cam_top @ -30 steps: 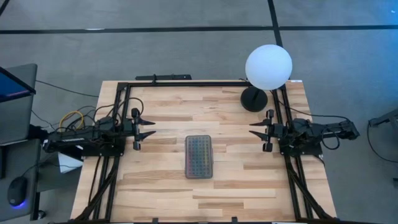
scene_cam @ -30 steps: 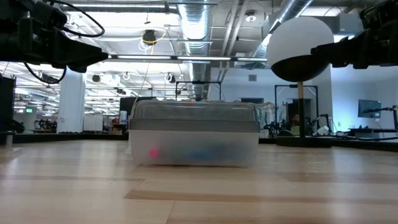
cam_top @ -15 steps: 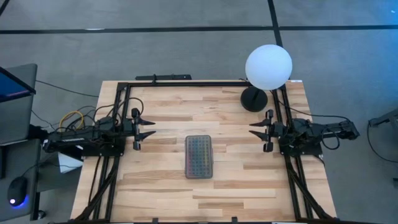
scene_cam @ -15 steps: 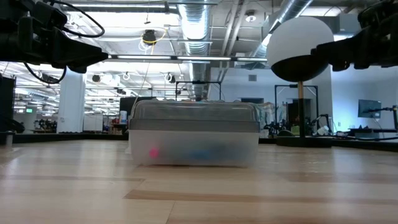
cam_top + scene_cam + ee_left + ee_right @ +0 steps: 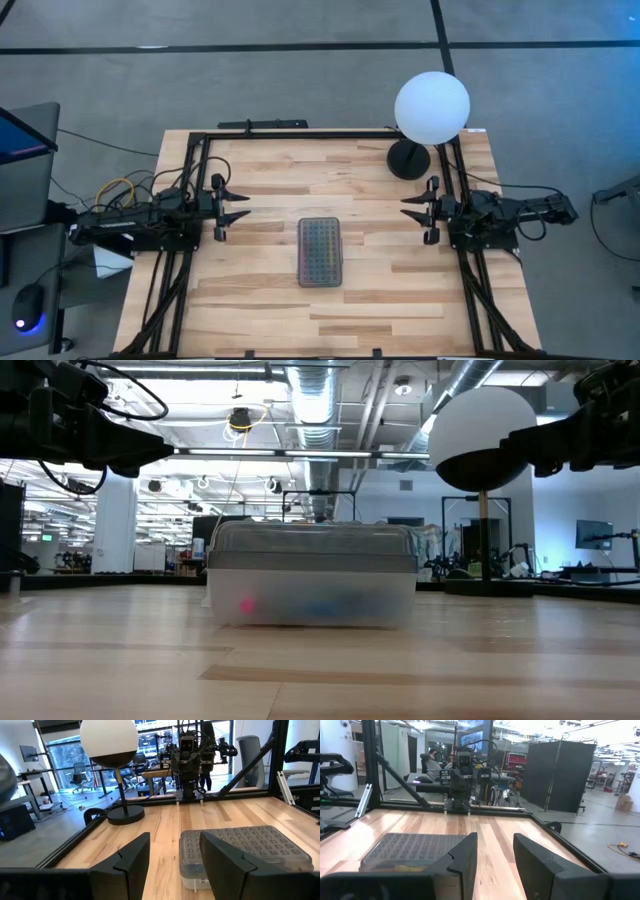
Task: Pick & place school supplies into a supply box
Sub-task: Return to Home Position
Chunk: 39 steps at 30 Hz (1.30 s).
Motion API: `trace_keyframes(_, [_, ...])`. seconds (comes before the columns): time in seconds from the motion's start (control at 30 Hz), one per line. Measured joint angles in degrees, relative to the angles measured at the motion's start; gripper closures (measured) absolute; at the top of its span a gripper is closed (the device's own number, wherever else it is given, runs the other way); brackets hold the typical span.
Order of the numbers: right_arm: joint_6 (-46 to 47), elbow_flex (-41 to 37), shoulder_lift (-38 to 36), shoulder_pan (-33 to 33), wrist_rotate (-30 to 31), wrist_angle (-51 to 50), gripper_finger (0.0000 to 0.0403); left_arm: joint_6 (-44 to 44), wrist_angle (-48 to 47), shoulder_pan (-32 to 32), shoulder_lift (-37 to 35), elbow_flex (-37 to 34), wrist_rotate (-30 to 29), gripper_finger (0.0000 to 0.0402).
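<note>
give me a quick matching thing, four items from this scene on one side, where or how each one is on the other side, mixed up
Things:
1. supply box
2. left tool
3. right tool
4. globe lamp

Place or state:
a. open, near the right edge of the table
b. white and round, at a corner
c. lid shut, lying mid-table
d. open, near the left edge

Pairs: 1-c, 2-d, 3-a, 4-b
</note>
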Motion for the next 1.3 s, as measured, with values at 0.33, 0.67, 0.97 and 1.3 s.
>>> trace_keyframes(0.33, [0.0,0.0,0.0,0.0,0.0,0.0,0.0282,-0.1,0.0,0.0,0.0,0.0,0.0,0.0233])
trace_keyframes(0.67, [0.0,0.0,0.0,0.0,0.0,0.0,0.0282,0.2,0.0,0.0,0.0,0.0,0.0,0.0233])
trace_keyframes(0.97, [0.0,0.0,0.0,0.0,0.0,0.0,0.0282,0.5,0.0,0.0,0.0,0.0,0.0,0.0233])
trace_keyframes(1.3, [0.0,0.0,0.0,0.0,0.0,0.0,0.0282,0.8,0.0,0.0,0.0,0.0,0.0,0.0233])
